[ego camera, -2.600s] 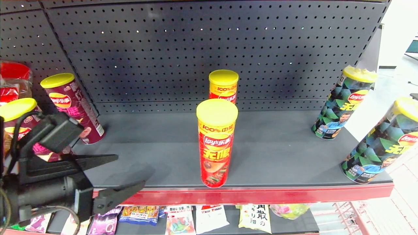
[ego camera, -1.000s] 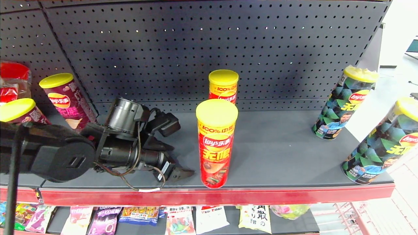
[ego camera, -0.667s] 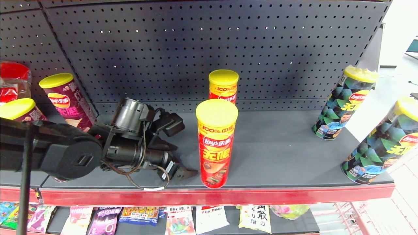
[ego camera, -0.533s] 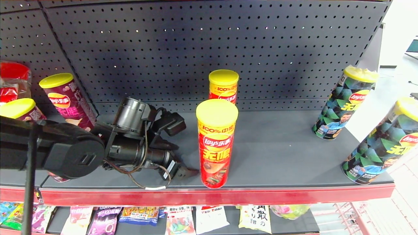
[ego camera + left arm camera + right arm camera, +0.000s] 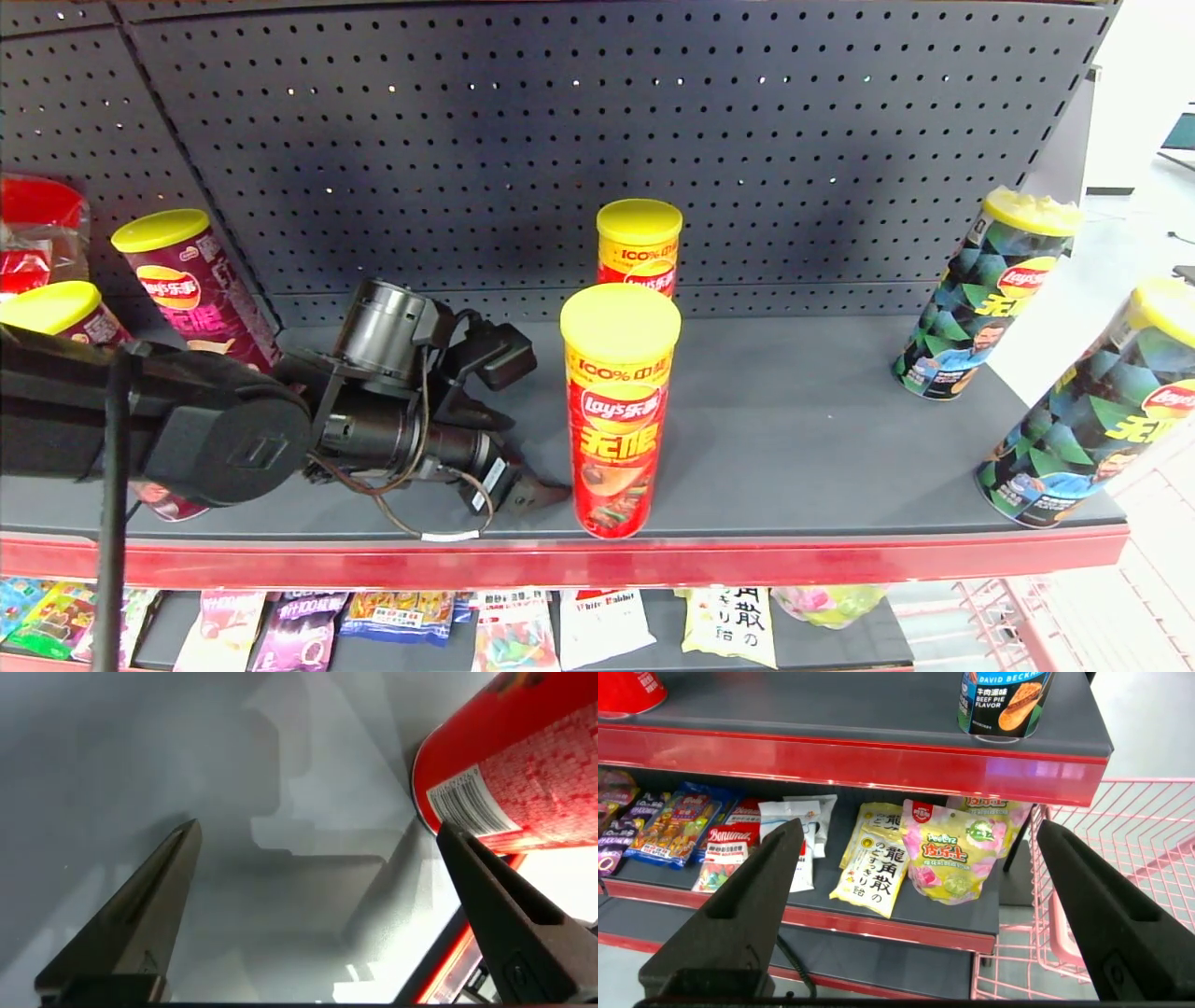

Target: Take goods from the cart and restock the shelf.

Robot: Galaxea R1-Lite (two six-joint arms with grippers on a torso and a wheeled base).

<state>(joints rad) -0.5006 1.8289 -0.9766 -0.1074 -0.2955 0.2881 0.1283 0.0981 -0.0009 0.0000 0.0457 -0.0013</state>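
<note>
A red chip can with a yellow lid (image 5: 616, 411) stands upright at the front middle of the grey shelf (image 5: 794, 448). A second red can (image 5: 639, 245) stands behind it. My left gripper (image 5: 534, 457) lies low over the shelf just left of the front can, open and empty. In the left wrist view the left gripper (image 5: 318, 829) has wide-spread fingers, and the can's base (image 5: 509, 765) sits beyond one fingertip. My right gripper (image 5: 917, 826) is open and empty, below shelf level, facing the lower shelf.
Maroon cans (image 5: 191, 289) stand at the shelf's left, dark patterned cans (image 5: 990, 289) (image 5: 1092, 411) at its right. Snack bags (image 5: 887, 859) lie on the lower shelf. A pink wire cart (image 5: 1120, 877) stands to the right. Bare shelf lies between the red and dark cans.
My left arm came down from the left onto the shelf and has crept right, toward the front red can. The cans have not moved.
</note>
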